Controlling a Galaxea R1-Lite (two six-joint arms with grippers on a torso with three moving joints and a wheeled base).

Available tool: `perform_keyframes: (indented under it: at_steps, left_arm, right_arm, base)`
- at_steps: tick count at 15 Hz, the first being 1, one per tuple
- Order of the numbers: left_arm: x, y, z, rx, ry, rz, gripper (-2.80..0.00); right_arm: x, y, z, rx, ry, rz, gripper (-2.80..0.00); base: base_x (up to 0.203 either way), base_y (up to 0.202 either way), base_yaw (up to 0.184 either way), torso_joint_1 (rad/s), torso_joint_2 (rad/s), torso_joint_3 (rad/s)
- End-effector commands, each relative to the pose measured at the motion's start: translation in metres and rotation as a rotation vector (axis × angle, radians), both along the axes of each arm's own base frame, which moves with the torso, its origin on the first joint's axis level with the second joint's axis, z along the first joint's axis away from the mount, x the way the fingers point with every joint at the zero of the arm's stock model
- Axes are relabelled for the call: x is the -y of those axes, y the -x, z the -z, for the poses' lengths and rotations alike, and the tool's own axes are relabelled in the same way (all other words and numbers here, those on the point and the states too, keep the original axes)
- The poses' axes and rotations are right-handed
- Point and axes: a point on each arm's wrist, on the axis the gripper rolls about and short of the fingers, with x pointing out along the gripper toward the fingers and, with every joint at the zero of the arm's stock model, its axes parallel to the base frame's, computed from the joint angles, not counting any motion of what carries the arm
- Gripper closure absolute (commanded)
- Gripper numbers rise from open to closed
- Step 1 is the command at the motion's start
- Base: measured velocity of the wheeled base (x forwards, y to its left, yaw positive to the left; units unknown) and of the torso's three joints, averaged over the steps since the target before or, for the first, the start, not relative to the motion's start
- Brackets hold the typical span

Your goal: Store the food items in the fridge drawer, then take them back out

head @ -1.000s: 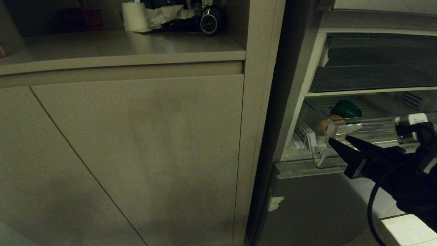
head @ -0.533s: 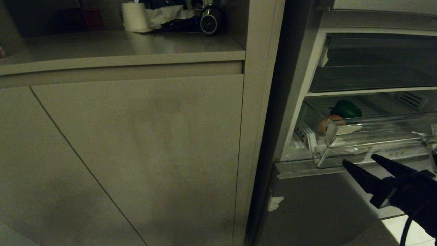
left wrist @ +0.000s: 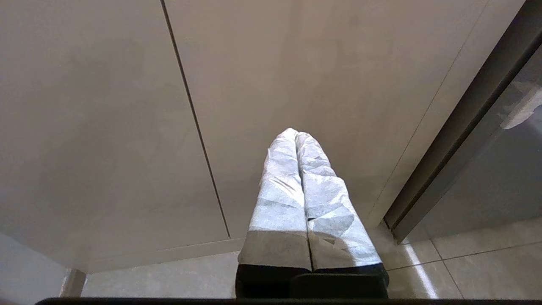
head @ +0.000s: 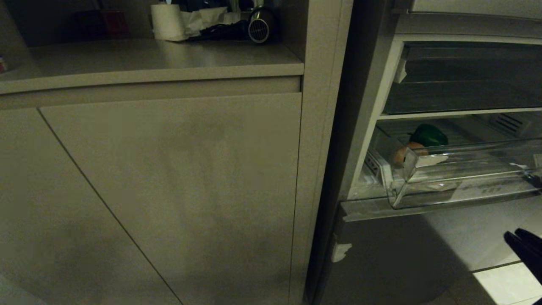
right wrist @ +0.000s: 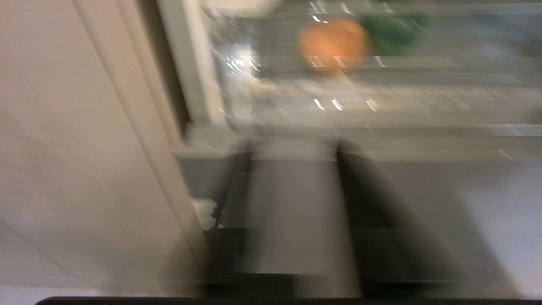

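Your fridge drawer (head: pixel 461 178) is a clear, shallow plastic bin with a thick see-through front lip, standing pulled out at 3 o'clock in the head view. Inside it the tan-brown potato (head: pixel 408 149) sits at the near left corner, and the glossy dark green bell pepper (head: pixel 428 134) lies just behind it at about 1 o'clock. The right wrist view, though blurred, shows the potato (right wrist: pixel 333 44) as orange-brown. Your right gripper (head: pixel 525 248) shows only at 4 o'clock, low and well apart from the drawer, open and empty. Only the left wrist view shows your left gripper (left wrist: pixel 296 134), its wrapped fingers pressed together, empty, facing a beige cabinet door (left wrist: pixel 106 106).
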Motion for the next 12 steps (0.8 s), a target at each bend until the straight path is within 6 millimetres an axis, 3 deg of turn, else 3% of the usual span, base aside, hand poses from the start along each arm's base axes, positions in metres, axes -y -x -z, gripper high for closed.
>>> perform_keyframes:
  at_steps: [1,5,8,12]
  left_arm:
    - [0.0,0.0,0.0,-0.001,0.0,0.0,0.0]
    - [0.0,0.0,0.0,-0.001,0.0,0.0,0.0]
    - [0.0,0.0,0.0,0.0,0.001,0.001,0.0]
    - [0.0,0.0,0.0,-0.001,0.0,0.001,0.0]
  right_arm:
    - [0.01,0.03,0.023,-0.074,0.028,0.063,0.0]
    - [0.014,0.066,0.057,-0.171,0.054,0.116,0.0]
    - [0.014,0.089,0.068,-0.007,0.052,0.118,0.0]
    - [0.014,0.091,0.074,-0.005,-0.01,0.137,0.0]
  base:
    - [0.0,0.0,0.0,0.0,0.0,0.0]
    - [0.0,0.0,0.0,0.0,0.0,0.0]
    - [0.0,0.0,0.0,0.0,0.0,0.0]
    - [0.0,0.0,0.0,0.0,0.0,0.0]
